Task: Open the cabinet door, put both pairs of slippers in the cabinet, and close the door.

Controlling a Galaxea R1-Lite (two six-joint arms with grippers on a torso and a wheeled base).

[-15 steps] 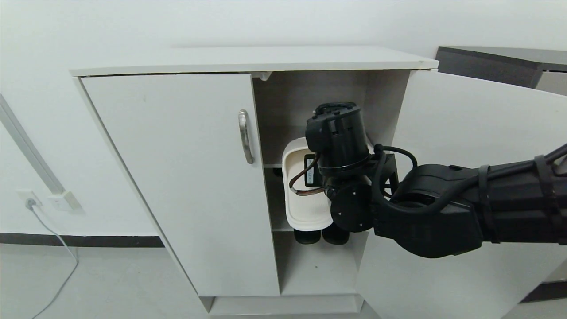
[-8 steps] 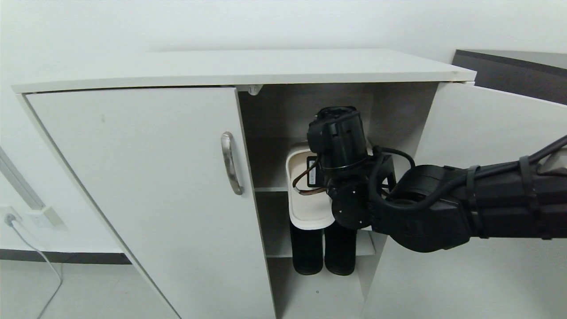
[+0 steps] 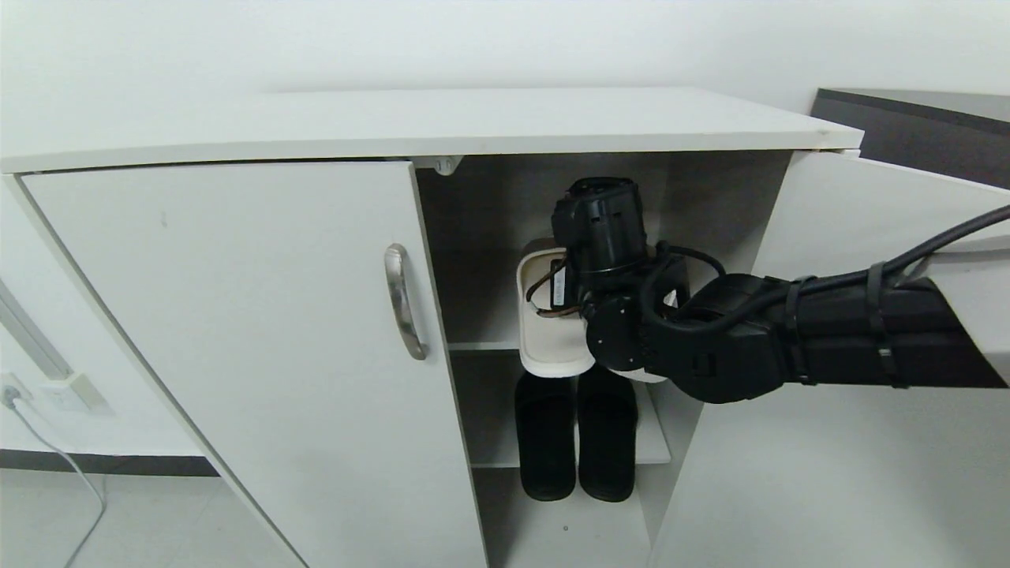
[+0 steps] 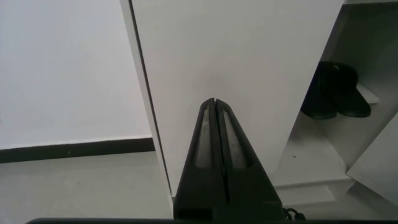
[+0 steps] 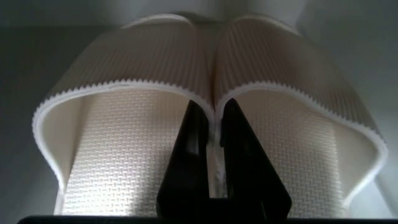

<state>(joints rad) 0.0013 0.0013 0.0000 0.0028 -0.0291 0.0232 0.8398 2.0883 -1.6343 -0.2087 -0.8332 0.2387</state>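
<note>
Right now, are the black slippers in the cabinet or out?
In. The black slippers lie side by side on a lower shelf of the cabinet, under the white slippers that the right gripper holds.

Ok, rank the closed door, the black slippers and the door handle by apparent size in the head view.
1. closed door, largest by far
2. black slippers, taken as a pair
3. door handle, smallest

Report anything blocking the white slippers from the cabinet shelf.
Nothing visible does. The right door stands open, and the right hand holds the white slippers at the opening over the upper shelf. The black slippers lie on the shelf below, out of the path.
</note>
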